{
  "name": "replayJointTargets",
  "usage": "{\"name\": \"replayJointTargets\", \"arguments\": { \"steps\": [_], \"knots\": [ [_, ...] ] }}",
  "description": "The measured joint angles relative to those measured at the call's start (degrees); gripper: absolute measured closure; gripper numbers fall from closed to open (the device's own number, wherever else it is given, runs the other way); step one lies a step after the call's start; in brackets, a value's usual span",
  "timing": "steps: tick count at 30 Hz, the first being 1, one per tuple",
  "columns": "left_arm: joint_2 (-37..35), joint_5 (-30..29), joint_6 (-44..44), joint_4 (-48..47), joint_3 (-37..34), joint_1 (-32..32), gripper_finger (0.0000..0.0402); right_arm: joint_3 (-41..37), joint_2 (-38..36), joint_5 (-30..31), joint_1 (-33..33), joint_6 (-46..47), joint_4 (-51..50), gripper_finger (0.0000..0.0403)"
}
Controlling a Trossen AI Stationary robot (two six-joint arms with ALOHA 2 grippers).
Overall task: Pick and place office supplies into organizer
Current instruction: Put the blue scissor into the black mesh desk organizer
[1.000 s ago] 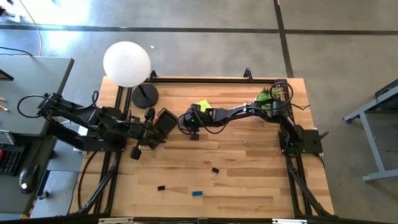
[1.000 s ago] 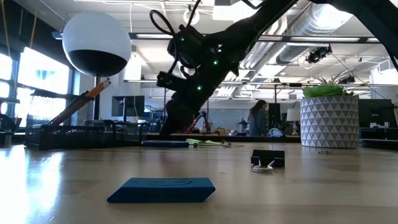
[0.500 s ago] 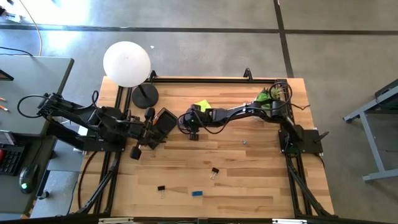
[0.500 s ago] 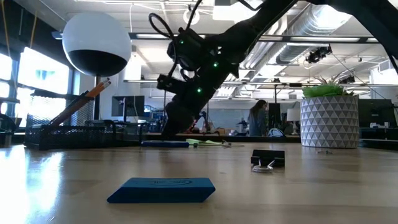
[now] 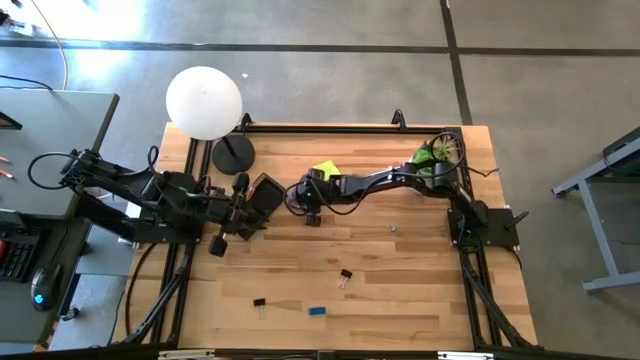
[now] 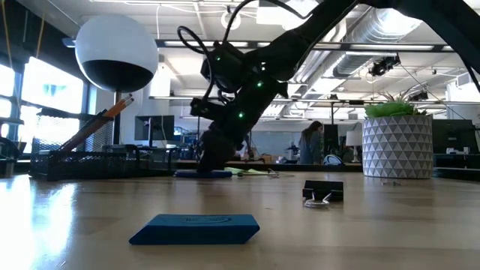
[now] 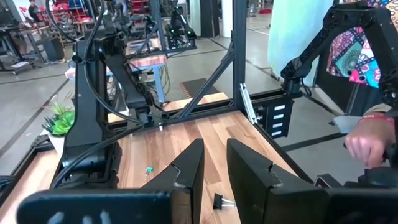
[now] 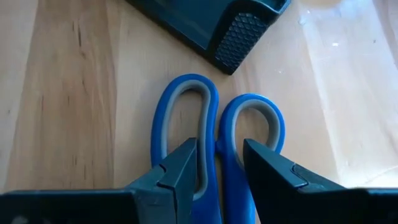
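At the table's left edge the left gripper (image 7: 214,180) waits beside the organizer (image 5: 265,195), raised off the table, its fingers a little apart with nothing between them. The organizer sits at the left of the table by the lamp's round base (image 5: 232,154), and in the low view orange pencils (image 6: 101,121) already lean up out of it, so part of the job looks done. Just to its right the right gripper (image 8: 217,165) is down over the blue-handled scissors (image 8: 214,143), which lie flat on the wood near the organizer's corner; its fingers straddle the inner sides of the two handle loops, parted, not yet clamped. The yellow sticky-note pad (image 5: 324,169) lies just behind that gripper. Still loose toward the front of the table are two black binder clips (image 5: 345,274) (image 5: 259,303) and the small blue eraser (image 5: 317,311), so several items look left to move
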Motion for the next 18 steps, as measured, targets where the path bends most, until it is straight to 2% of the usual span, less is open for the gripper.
{"name": "replayJointTargets", "arguments": {
  "steps": [8, 14, 18],
  "knots": [
    [-0.01, -0.17, 0.00, -0.43, 0.00, 0.02, 0.0341, 0.09, -0.28, -3.02, 0.47, 4.23, -4.62, 0.0274],
    [-0.02, -0.20, 0.00, -0.45, 0.00, 0.02, 0.0341, 0.00, -0.41, -1.00, 1.52, 4.46, -5.00, 0.0276],
    [0.00, -0.17, 0.01, -0.57, 0.00, 0.02, 0.0341, -0.07, -1.01, 0.17, 2.26, 3.83, -6.42, 0.0293]
  ]
}}
